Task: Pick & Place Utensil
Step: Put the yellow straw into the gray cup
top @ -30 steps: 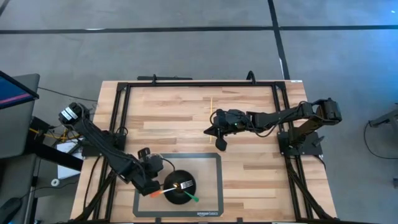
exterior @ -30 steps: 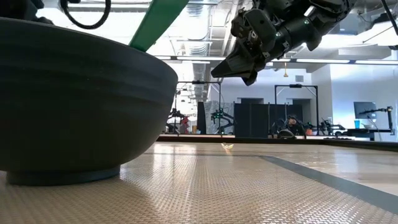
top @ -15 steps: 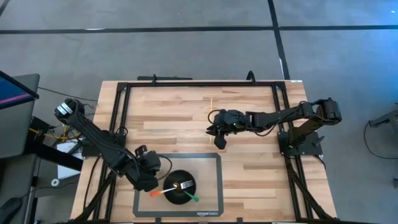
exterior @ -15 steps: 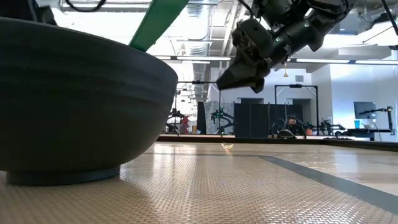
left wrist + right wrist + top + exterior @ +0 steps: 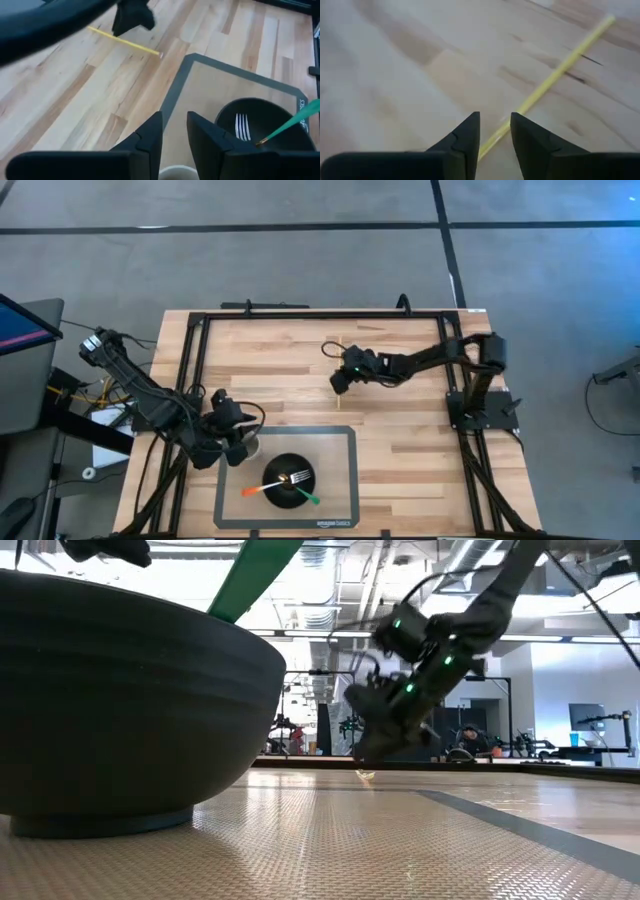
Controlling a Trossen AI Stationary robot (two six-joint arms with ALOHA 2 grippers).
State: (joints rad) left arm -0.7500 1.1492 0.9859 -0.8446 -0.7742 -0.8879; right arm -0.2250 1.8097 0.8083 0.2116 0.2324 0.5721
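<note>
A thin yellow utensil (image 5: 555, 75) lies flat on the wooden table (image 5: 400, 430). My right gripper (image 5: 495, 135) is low over it, open, with one finger on either side of the stick's near part; I see no touch. A black bowl (image 5: 283, 496) stands on a grey mat (image 5: 345, 480) at the near edge. It holds an orange-handled fork (image 5: 242, 127) and a green-handled utensil (image 5: 295, 120), leaning on its rim. My left gripper (image 5: 174, 135) hovers open beside the mat's far left corner, holding nothing.
Black frame rails (image 5: 320, 315) run along the table's far, left and right sides. In the low view the bowl (image 5: 120, 710) fills the left, with bare mat to its right. Bare wood lies between the mat and the yellow utensil (image 5: 340, 360).
My left gripper has drawn back from the bowl toward the table's left and far side; the orange-handled utensil stays in the bowl. My right gripper has come down toward the table and a little toward the far edge, onto the yellow utensil.
</note>
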